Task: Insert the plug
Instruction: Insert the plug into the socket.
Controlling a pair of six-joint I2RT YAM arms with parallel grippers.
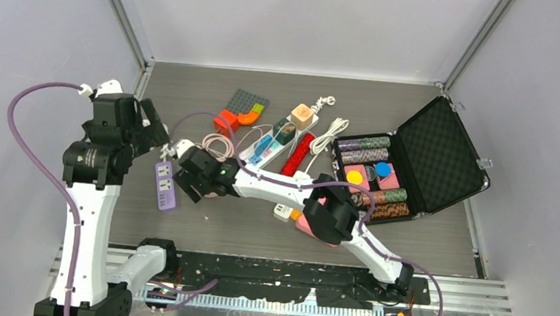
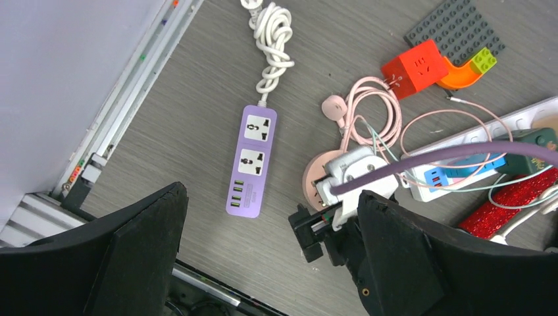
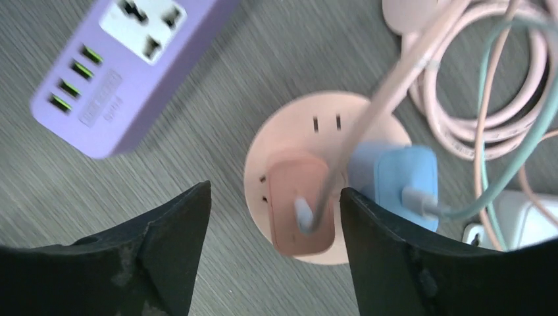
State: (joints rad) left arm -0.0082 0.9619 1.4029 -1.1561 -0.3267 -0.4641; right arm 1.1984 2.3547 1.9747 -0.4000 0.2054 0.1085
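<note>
A pink plug (image 3: pixel 299 210) with a pink cable sits in the round pink socket hub (image 3: pixel 289 128), next to a light-blue plug (image 3: pixel 401 181). My right gripper (image 3: pixel 275 192) hangs open over the pink plug; its left finger stands well clear and its right finger is close beside the plug. From above, this gripper (image 1: pixel 194 177) is just right of the purple power strip (image 1: pixel 165 186). My left gripper (image 2: pixel 271 194) is open and holds nothing, high above the purple strip (image 2: pixel 252 161) and the hub (image 2: pixel 314 178).
A coiled pink cable lies behind the hub. A white power strip (image 1: pixel 282 146), an orange cube adapter (image 1: pixel 226 119), a grey brick plate (image 1: pixel 246 102) and a red glittery object lie beyond. An open black case (image 1: pixel 431 161) of chips stands at right.
</note>
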